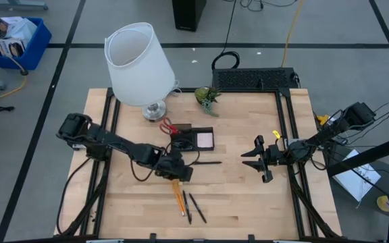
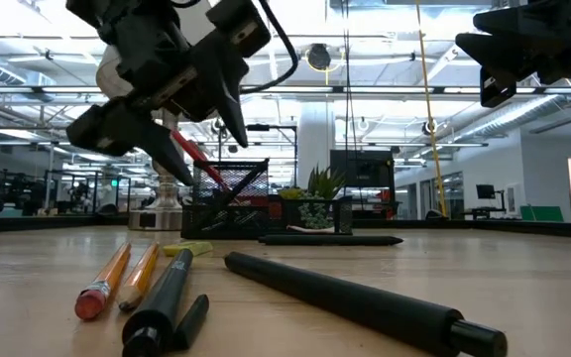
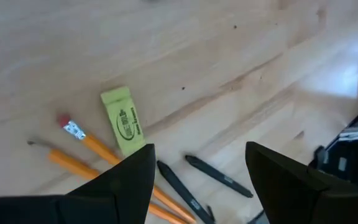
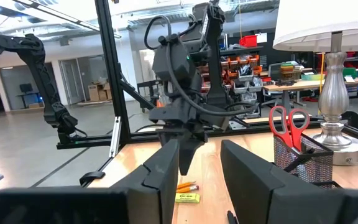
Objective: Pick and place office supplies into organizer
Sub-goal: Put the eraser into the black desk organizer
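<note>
Your left gripper (image 1: 177,172) hangs above the orange pencils (image 1: 178,196) and black pens (image 1: 193,206) on the table (image 1: 248,196), jaws wide, empty. Right gripper (image 1: 261,160) waits mid-air, part open, empty. Organizer (image 1: 198,138) (scissors (image 1: 169,127) upright in it) sits near the lamp (image 1: 140,67).

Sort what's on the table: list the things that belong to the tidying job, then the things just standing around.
Job:
orange pencils
black pens
another black pen
red-handled scissors
pink sticky-note pad
yellow eraser
organizer
left gripper, open above the pencils

Standing around:
lamp
green plant
wire rack
</note>
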Action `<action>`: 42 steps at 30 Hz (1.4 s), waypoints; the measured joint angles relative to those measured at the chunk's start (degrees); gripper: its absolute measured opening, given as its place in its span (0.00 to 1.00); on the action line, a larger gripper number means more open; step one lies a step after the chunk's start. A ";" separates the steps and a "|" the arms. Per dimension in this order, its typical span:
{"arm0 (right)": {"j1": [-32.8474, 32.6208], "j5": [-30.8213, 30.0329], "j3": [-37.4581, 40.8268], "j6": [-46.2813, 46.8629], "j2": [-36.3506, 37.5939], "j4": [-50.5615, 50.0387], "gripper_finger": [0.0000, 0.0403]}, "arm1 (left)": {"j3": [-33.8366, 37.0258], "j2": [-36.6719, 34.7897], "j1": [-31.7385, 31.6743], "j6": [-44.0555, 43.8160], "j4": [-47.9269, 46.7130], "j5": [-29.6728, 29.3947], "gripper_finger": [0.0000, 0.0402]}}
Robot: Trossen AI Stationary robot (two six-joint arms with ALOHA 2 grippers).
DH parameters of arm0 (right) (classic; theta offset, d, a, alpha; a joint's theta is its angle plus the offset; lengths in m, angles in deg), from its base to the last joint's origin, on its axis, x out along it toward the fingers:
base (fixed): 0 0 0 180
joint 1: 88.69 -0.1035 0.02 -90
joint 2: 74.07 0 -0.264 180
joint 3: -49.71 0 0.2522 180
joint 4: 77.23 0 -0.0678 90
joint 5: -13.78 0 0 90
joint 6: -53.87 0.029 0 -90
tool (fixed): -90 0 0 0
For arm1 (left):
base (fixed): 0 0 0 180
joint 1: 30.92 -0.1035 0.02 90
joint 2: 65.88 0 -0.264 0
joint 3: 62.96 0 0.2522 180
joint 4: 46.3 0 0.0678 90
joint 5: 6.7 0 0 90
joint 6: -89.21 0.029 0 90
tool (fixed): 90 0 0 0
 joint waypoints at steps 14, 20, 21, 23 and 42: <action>0.00 0.00 0.02 0.02 -0.01 -0.12 0.29 | -0.08 5.02 -4.13 -20.17 -4.42 11.77 0.63; 0.00 0.00 0.02 0.00 0.04 -0.59 0.29 | -3.84 8.25 -2.95 -22.16 -10.22 13.18 0.63; -0.02 0.00 0.02 0.00 0.04 -0.87 0.29 | -5.45 8.13 -2.63 -22.18 -13.24 10.81 0.63; -0.01 0.00 0.00 0.00 0.04 -0.86 0.29 | -9.33 8.98 -1.95 -22.29 -19.13 6.89 0.63; 0.00 0.00 0.00 0.00 0.04 -2.12 0.29 | -29.33 23.37 -2.94 -10.58 -38.82 0.01 0.63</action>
